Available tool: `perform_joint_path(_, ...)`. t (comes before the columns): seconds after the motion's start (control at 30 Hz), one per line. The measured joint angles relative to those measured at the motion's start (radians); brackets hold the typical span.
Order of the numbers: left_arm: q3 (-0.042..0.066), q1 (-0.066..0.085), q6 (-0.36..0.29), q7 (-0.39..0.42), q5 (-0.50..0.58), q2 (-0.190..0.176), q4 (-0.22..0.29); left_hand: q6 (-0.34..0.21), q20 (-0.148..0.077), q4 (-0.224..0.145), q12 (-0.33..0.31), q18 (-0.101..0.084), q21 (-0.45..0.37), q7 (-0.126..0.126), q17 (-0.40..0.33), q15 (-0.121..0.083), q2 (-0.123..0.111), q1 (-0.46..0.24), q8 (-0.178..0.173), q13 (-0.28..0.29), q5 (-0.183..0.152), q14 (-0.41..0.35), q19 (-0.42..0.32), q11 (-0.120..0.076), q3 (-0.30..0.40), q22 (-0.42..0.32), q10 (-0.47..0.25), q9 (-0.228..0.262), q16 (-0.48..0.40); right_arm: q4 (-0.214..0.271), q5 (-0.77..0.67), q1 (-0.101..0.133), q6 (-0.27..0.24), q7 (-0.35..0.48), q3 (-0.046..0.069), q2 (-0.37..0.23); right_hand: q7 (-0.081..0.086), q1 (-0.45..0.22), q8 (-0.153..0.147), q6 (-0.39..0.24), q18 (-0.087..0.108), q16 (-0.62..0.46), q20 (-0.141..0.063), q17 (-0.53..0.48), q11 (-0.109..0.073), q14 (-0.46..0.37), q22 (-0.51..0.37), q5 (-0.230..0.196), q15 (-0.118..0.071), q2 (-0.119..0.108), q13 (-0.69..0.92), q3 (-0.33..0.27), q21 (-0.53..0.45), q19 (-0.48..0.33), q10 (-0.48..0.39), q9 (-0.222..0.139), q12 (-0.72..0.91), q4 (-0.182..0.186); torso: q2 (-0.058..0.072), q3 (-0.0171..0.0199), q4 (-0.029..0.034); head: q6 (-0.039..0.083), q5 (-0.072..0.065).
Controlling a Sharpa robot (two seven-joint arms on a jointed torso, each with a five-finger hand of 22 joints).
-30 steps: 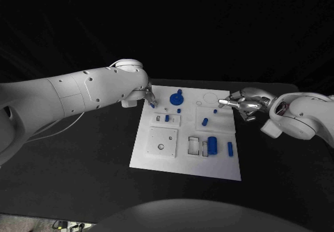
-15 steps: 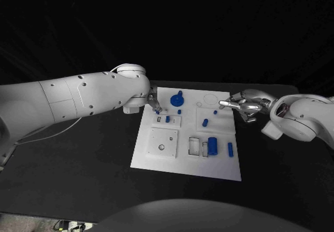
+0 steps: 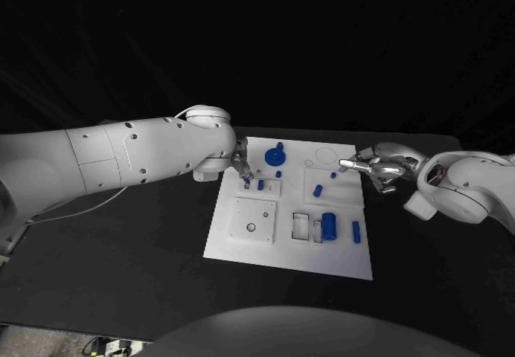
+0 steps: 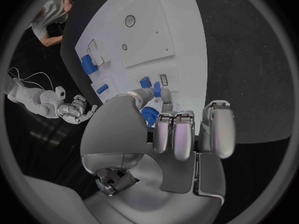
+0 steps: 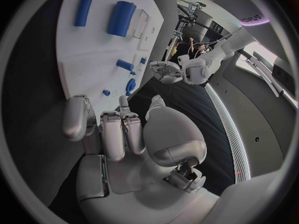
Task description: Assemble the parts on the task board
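The white task board lies mid-table. My left hand hangs over its far left edge and pinches a small blue peg between thumb and fingertip, just above a small raised plate where another blue peg stands. The blue round wheel part sits just beyond that hand. My right hand hovers at the board's far right edge, holding nothing, one finger stretched toward the board. A short blue peg, a blue cylinder and a blue rod rest on the board.
A square white plate with a hole and an open rectangular slot occupy the board's near half. Black table surrounds the board. The right hand appears across the board in the left wrist view.
My left hand has come nearer and slightly rightward with the peg, now over the small raised plate. The right hand has hardly moved. The whole picture shifted a little.
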Motion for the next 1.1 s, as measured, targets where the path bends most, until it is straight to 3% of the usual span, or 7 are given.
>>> perform_joint_path(0.53,-0.006,-0.007,0.004,-0.001,-0.009,0.018,-0.014,0.002,0.000,-0.001,0.000,0.000,0.000,0.002,0.000,0.000,0.001,-0.007,-0.004,0.000,-0.003,0.000,0.000,0.000,0.007,0.000,0.000,-0.001,0.000,0.001,0.001,-0.005,-0.004,0.004,0.000,0.001,0.000,0.004,0.000,0.000,0.000,0.000,0.000,0.001,0.000,0.000,0.000,0.001,0.000,0.004,0.000,0.000,0.000,0.000,0.000,-0.001,0.000,0.000,-0.002,-0.0003,0.0008,0.000,0.005)
perform_joint_path(1.1,-0.007,-0.015,0.011,-0.001,-0.023,0.030,-0.037,0.002,0.000,-0.001,0.000,0.000,0.000,0.002,0.000,0.000,0.003,-0.005,-0.004,0.000,-0.008,0.000,0.000,0.000,0.007,0.000,0.000,-0.002,0.000,0.004,0.001,-0.005,-0.015,0.020,0.000,-0.001,0.000,0.004,0.000,0.000,0.000,0.000,0.000,0.001,0.000,0.000,0.000,0.001,0.000,0.004,-0.001,0.000,0.000,0.000,0.000,-0.001,0.000,0.000,-0.003,-0.0005,0.0000,0.000,-0.001)
